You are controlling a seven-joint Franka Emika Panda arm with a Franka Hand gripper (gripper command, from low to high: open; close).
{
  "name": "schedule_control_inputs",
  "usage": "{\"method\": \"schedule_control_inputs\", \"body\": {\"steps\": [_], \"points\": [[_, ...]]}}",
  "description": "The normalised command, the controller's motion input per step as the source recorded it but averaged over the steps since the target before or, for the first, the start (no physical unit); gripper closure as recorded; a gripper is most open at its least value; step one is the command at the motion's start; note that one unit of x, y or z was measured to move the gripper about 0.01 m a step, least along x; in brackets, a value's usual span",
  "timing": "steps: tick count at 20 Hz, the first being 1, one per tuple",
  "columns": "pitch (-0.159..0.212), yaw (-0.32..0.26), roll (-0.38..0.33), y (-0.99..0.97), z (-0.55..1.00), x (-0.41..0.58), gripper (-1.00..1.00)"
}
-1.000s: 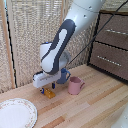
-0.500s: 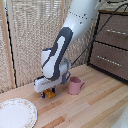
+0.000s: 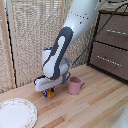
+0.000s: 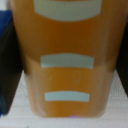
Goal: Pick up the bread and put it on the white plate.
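The toast (image 3: 49, 93) is a small orange-yellow slab on the light wooden worktable (image 3: 90, 107), just left of a pink mug in the exterior view. My clamp (image 3: 47, 90) is down over it, at table height. In the wrist view the toast (image 4: 67, 35) fills the frame, with pale bands across it. It lies between my dark fingers (image 4: 7, 70), which stand at either side of it. The jaws have closed on the toast, at its edges. The white plate (image 3: 15, 113) lies at the exterior view's lower left, apart from the clamp.
A pink mug (image 3: 75, 86) stands right beside the clamp on the exterior view's right. A dark brown drawer cabinet (image 3: 112, 45) stands at the back right. A slatted screen (image 3: 30, 40) runs behind the table.
The arm has lowered the clamp a little further onto the toast. The mug and plate have not moved.
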Motion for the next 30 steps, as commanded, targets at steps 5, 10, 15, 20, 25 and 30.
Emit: {"method": "schedule_control_inputs", "body": {"steps": [5,10,15,20,25,30], "points": [[-0.045,-0.045,0.003,0.04,0.92,0.109,1.00],[0.003,-0.107,-0.001,0.15,1.00,0.119,1.00],[0.003,-0.147,0.014,0.31,0.84,-0.085,1.00],[0.001,-0.137,0.046,0.42,0.62,-0.101,1.00],[0.054,-0.073,0.029,0.62,0.42,-0.013,1.00],[0.131,-0.006,0.001,0.83,0.27,0.000,1.00]]}}
